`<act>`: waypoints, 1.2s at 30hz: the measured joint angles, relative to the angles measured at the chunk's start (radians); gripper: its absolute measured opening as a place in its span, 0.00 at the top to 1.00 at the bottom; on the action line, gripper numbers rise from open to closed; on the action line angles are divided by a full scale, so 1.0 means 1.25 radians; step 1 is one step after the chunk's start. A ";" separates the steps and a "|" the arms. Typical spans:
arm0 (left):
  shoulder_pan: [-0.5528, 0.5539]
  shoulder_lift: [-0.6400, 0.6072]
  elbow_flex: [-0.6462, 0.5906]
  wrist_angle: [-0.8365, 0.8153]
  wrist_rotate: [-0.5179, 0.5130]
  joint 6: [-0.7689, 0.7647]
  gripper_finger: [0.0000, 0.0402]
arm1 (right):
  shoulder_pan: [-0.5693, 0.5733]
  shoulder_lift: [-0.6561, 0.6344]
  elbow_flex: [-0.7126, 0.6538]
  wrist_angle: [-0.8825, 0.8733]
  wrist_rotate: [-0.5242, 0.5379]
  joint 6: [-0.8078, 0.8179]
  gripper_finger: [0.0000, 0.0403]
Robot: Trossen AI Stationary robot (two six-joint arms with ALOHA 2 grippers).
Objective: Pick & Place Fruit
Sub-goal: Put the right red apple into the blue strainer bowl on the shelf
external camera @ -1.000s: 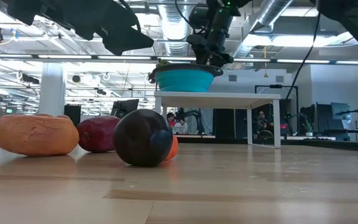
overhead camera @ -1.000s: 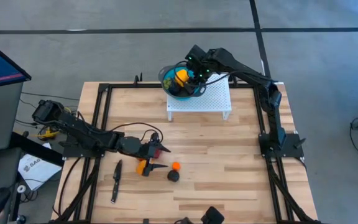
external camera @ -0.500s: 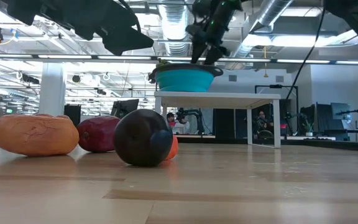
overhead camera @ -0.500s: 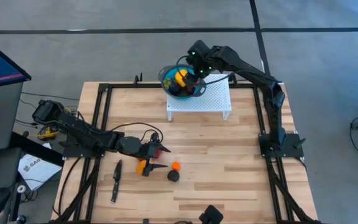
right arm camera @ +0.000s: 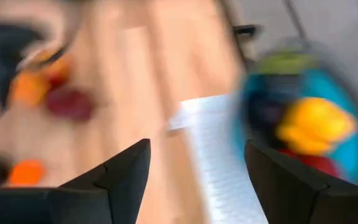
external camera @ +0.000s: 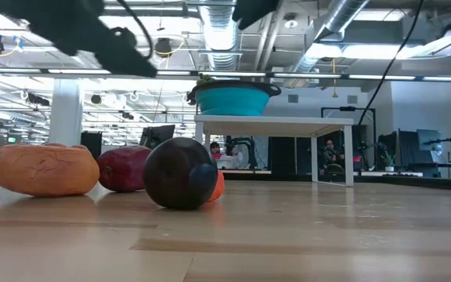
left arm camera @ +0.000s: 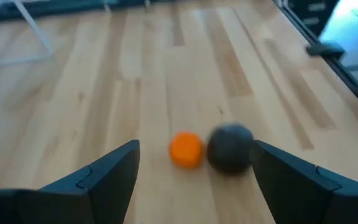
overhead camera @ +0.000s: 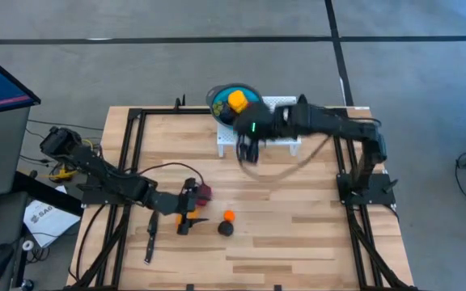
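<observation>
The blue bowl [overhead camera: 233,101] stands on a white stand [overhead camera: 275,136] at the far side and holds a yellow fruit [overhead camera: 238,100] and darker ones. On the table lie a red fruit [overhead camera: 205,191], a large orange fruit [external camera: 44,168], a small orange fruit [overhead camera: 229,216] and a near-black fruit [overhead camera: 226,228]. My left gripper [overhead camera: 185,225] is open and empty above the large orange fruit. In its wrist view the small orange fruit [left arm camera: 186,150] and the near-black fruit [left arm camera: 230,148] lie ahead. My right gripper [overhead camera: 244,153] is open and empty, over the table just in front of the stand.
A slim black knife [overhead camera: 150,234] lies on the table at the near left. A black frame [overhead camera: 132,129] runs along the table's edges. Bare wood lies between the fruit and the right arm's base [overhead camera: 366,187].
My right gripper has swung away from above the bowl, toward the table's near edge and up, to a spot in front of the white stand. My left gripper has moved only a little and is over the large orange fruit. The fruit has stayed in place.
</observation>
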State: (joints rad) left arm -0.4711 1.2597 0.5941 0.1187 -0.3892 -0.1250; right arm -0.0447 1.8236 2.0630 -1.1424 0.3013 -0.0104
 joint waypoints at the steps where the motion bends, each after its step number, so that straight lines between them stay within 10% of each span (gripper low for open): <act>1: -0.009 -0.010 0.000 -0.023 -0.002 -0.022 0.26 | 0.030 -0.005 -0.036 0.022 0.009 0.005 0.37; 9: 0.023 -0.050 0.000 -0.149 -0.100 -0.272 0.26 | 0.248 -0.093 -0.397 0.215 0.212 0.227 0.37; 17: 0.178 0.017 0.000 -0.162 0.032 -0.389 0.26 | 0.458 -0.130 -0.645 0.377 0.428 0.567 0.37; 36: 0.272 0.154 -0.001 -0.158 0.168 -0.493 0.24 | 0.557 -0.027 -0.728 0.444 0.644 0.791 0.37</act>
State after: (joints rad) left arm -0.1314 1.4525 0.5930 -0.0788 -0.1791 -0.7412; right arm 0.6511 1.7903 1.1535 -0.5869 1.1057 0.9779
